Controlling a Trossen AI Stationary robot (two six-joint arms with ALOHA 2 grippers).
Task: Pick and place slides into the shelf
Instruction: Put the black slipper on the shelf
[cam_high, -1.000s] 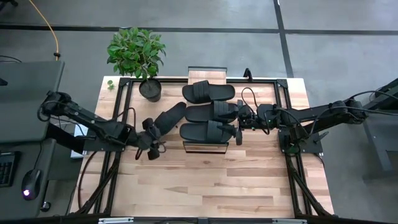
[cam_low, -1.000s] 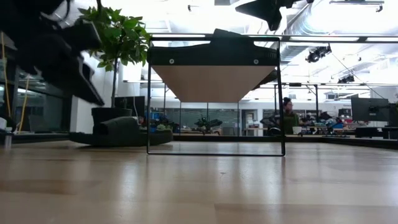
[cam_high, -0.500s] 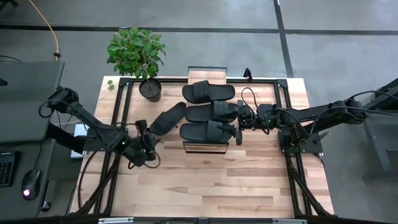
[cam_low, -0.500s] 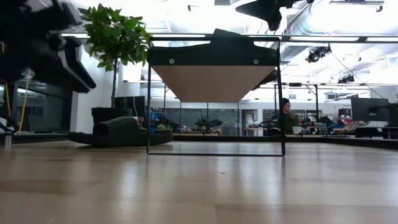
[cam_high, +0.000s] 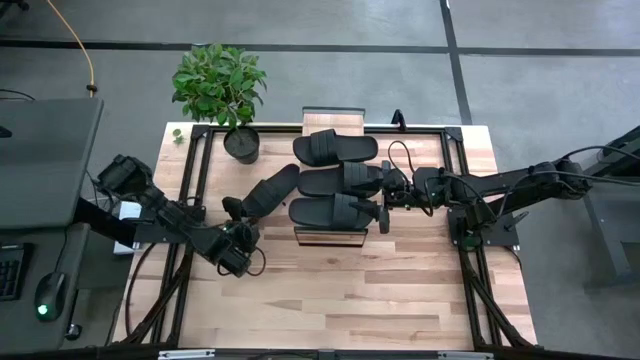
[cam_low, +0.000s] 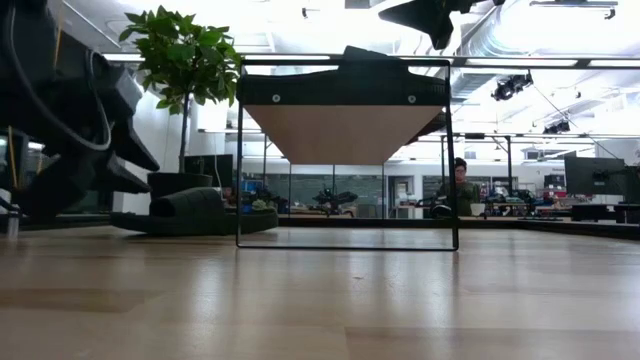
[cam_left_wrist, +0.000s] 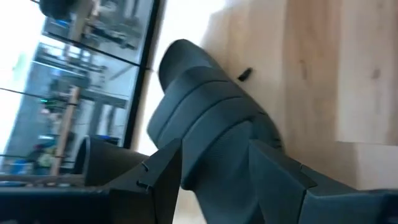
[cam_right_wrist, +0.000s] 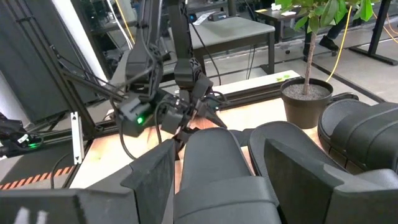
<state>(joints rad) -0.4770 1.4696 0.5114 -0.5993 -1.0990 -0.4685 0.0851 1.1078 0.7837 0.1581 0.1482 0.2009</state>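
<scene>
Three black slides (cam_high: 335, 180) lie side by side on the light-wood shelf (cam_high: 326, 121). The fourth slide (cam_high: 266, 191) lies slantwise, sole down, on the table left of the shelf. It also shows in the low view, slide (cam_low: 195, 212). My left gripper (cam_high: 236, 212) is open, low over the table, its fingers on either side of that slide's near-left end (cam_left_wrist: 205, 124). My right gripper (cam_high: 384, 198) is open at the shelf's right side. Its fingers stand either side of the nearest shelf slide (cam_right_wrist: 211, 165), with a little wood showing between. My left gripper comes nearly level from the table's near-left side, along the slide. Its two fingers (cam_left_wrist: 163, 180) flank the slide's end (cam_left_wrist: 205, 143), which rests on the table. I cannot tell whether they touch it.
A potted plant (cam_high: 221, 84) stands at the table's far left, its pot (cam_high: 241, 143) just beyond the loose slide's far end. Dark frame rails (cam_high: 190, 200) run along both table sides. Bare wood (cam_high: 340, 290) lies toward the near edge. A person sits far back in the room (cam_low: 461, 185).
My left arm has swung its wrist toward the near edge, turning the gripper to point along the loose slide. The slide has stayed where it was. My right arm has kept still.
</scene>
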